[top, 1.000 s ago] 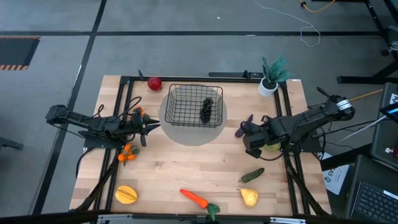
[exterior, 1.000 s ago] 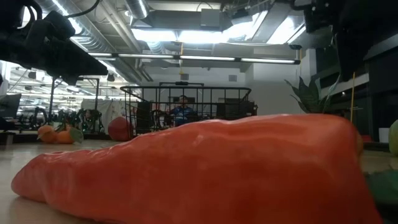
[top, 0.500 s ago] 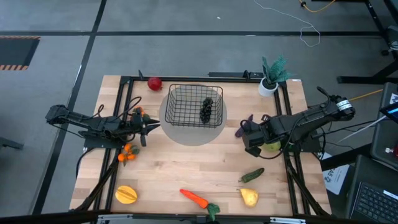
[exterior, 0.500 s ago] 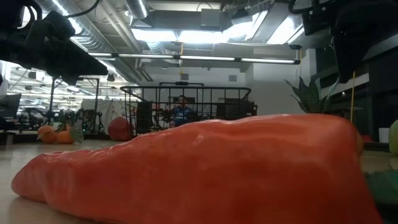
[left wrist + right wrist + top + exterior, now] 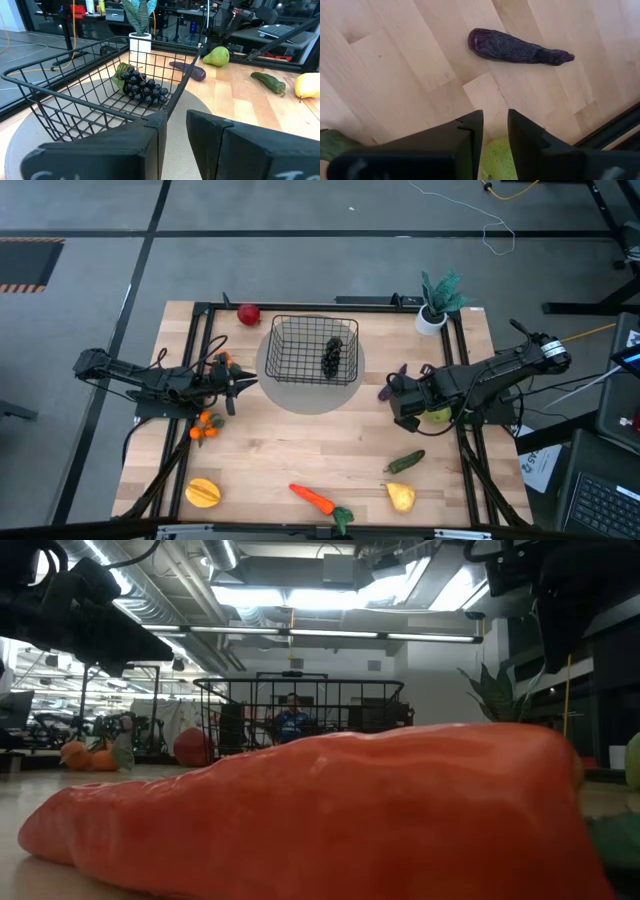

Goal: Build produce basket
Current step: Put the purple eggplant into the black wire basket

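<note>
- Jaws of the left gripper (image 5: 240,383) are kept only narrowly parted, and nothing is held between them. It is parked well above the left side of the surface (image 5: 300,450), aimed at the basket (image 5: 285,340).
- On the right gripper (image 5: 495,117) the jaws are likewise set a slim gap apart with nothing gripped. It hangs over the right side, pointed down at the eggplant (image 5: 520,47), which is judged to be the next piece to be picked up.
- The basket is set on a round grey mat (image 5: 310,398) toward the far middle, within reach of both arms. Only the grapes (image 5: 333,358) are seen inside it, so most of the task is judged to be left.
- The rest of the produce lies loose outside:
  - the apple (image 5: 248,313) just beyond the basket's left corner
  - small oranges (image 5: 205,426) near the left arm
  - the carrot (image 5: 312,499), cucumber (image 5: 405,462), yellow pear (image 5: 401,497) and a yellow-orange fruit (image 5: 203,493) along the near side
- A greenish pear (image 5: 216,56) is mostly covered by the right arm from above, and only its edge is seen past the right fingers.
- The lower half of the low view is mostly filled by the carrot, so the near surface is hidden there.
- A person (image 5: 291,718) is made out faintly through the basket wires in the room behind.
</note>
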Action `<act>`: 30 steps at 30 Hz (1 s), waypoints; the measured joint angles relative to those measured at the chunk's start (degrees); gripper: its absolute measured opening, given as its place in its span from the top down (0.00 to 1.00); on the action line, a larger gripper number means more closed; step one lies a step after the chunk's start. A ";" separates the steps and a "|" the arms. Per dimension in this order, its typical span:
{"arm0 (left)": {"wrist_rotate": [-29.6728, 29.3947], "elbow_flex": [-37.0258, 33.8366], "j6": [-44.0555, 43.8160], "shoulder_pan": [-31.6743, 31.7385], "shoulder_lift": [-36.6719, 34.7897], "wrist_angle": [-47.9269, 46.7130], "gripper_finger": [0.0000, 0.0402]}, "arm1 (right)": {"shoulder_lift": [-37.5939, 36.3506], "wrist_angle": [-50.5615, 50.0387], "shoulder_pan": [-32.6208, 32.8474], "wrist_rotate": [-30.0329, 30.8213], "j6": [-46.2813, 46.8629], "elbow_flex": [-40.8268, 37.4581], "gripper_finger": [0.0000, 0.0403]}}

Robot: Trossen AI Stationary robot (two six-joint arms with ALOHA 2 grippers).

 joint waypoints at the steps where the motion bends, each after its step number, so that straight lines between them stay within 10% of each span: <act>1: 0.00 0.00 0.00 0.00 0.00 0.00 0.84 | 0.00 0.00 0.00 0.00 0.00 0.00 0.80; 30: 0.00 -0.01 0.00 0.00 -0.01 0.00 0.84 | 0.00 2.61 -0.08 4.83 -11.31 0.02 0.80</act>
